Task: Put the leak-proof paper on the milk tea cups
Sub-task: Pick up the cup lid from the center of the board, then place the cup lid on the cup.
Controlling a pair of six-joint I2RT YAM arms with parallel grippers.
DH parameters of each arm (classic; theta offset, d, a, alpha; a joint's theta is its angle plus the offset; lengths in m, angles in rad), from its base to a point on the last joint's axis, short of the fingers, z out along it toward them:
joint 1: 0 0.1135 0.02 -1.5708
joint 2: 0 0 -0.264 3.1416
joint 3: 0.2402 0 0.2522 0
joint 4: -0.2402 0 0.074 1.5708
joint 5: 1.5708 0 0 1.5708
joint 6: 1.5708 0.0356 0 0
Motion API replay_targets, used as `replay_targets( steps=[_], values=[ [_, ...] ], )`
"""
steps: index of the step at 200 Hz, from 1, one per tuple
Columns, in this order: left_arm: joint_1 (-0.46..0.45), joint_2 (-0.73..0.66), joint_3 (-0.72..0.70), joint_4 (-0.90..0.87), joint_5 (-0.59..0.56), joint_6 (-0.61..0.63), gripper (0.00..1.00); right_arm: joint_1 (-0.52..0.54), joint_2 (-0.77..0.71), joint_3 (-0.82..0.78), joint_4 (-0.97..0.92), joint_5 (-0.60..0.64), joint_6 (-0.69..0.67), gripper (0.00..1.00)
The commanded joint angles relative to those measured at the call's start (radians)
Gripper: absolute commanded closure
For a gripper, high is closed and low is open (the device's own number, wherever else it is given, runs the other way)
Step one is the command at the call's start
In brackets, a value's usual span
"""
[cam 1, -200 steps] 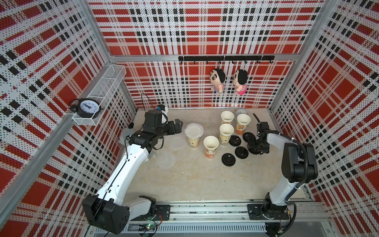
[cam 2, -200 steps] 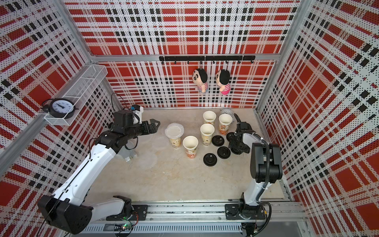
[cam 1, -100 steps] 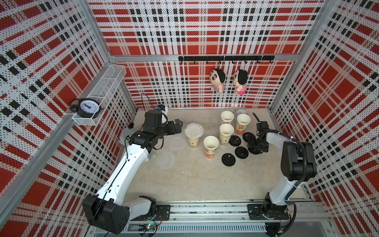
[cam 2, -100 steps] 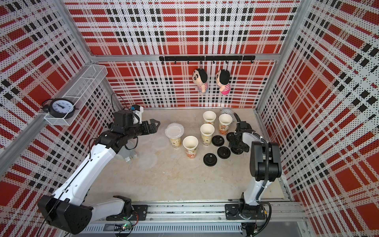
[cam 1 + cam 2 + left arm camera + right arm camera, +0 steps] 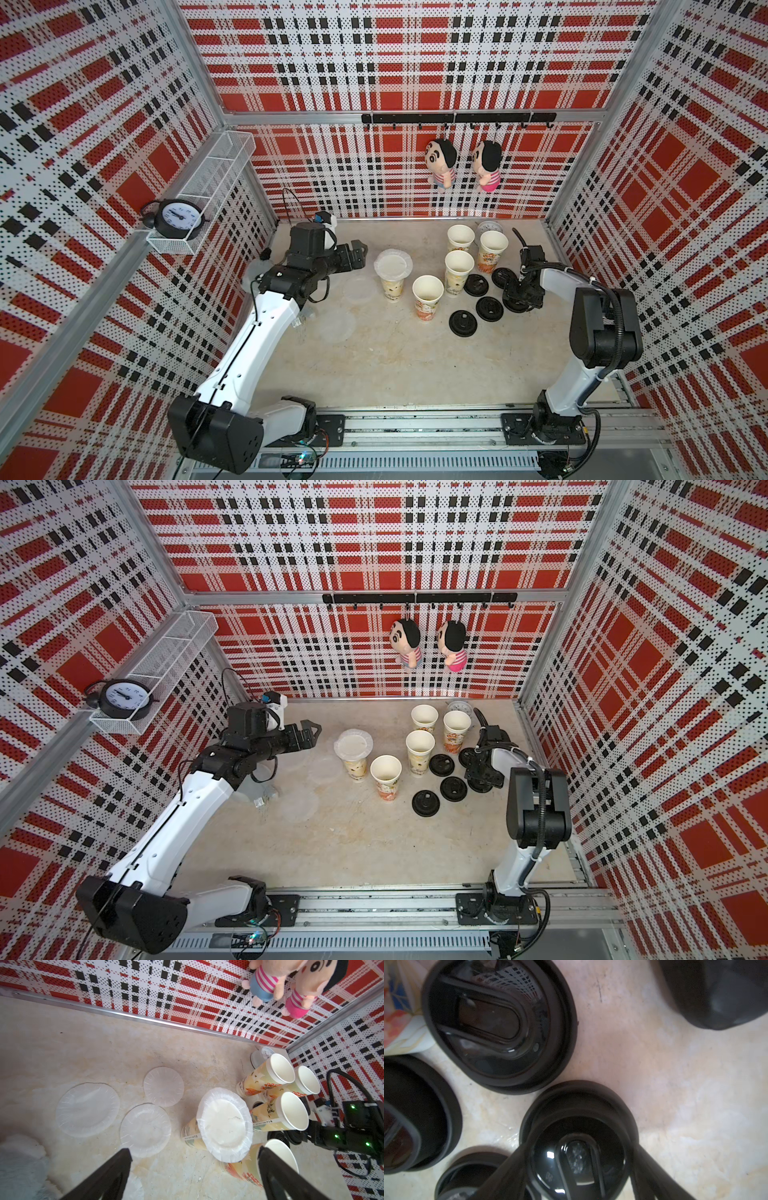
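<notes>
Several milk tea cups stand at the back right. One cup [image 5: 392, 286] wears a sheet of leak-proof paper [image 5: 392, 266] on its mouth; the others, such as the nearest [image 5: 427, 297], are uncovered. Four loose sheets [image 5: 87, 1109] [image 5: 145, 1130] [image 5: 163, 1086] lie flat on the table left of the covered cup. My left gripper [image 5: 359, 253] hovers open and empty just left of that cup, which sits ahead of its fingers [image 5: 124, 1153] in the left wrist view. My right gripper [image 5: 517, 301] is down on a black lid [image 5: 571, 1101], its fingers [image 5: 512, 1167] against both sides of the lid, which rests on the table.
More black lids [image 5: 476, 284] [image 5: 489, 308] [image 5: 462, 323] lie between the cups and the right arm. A small white alarm clock [image 5: 488, 227] sits behind the cups at the back wall. A wire shelf with a black clock [image 5: 176, 216] hangs on the left wall.
The right gripper's jaws have narrowed onto the black lid. The left arm and the cups have not moved.
</notes>
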Motion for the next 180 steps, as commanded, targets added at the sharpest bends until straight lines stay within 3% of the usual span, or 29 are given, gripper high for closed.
replay_targets(
  steps=[1,44,89,131,180],
  values=[
    [0.022,-0.009,-0.017,-0.005,-0.005,0.015,0.02,-0.002,-0.117,0.011,-0.065,0.011,0.012,0.27],
    [0.058,-0.022,-0.037,0.015,0.035,0.020,0.02,0.080,-0.291,0.099,-0.237,0.067,-0.006,0.28],
    [0.079,-0.031,-0.057,0.015,0.045,0.032,0.02,0.271,-0.294,0.348,-0.443,0.132,-0.014,0.29],
    [0.100,-0.049,-0.089,0.013,0.046,0.034,0.02,0.504,-0.135,0.656,-0.565,0.182,-0.012,0.30],
    [0.119,-0.060,-0.103,0.001,0.038,0.041,0.02,0.705,0.197,1.117,-0.687,0.154,-0.063,0.30]
  ],
)
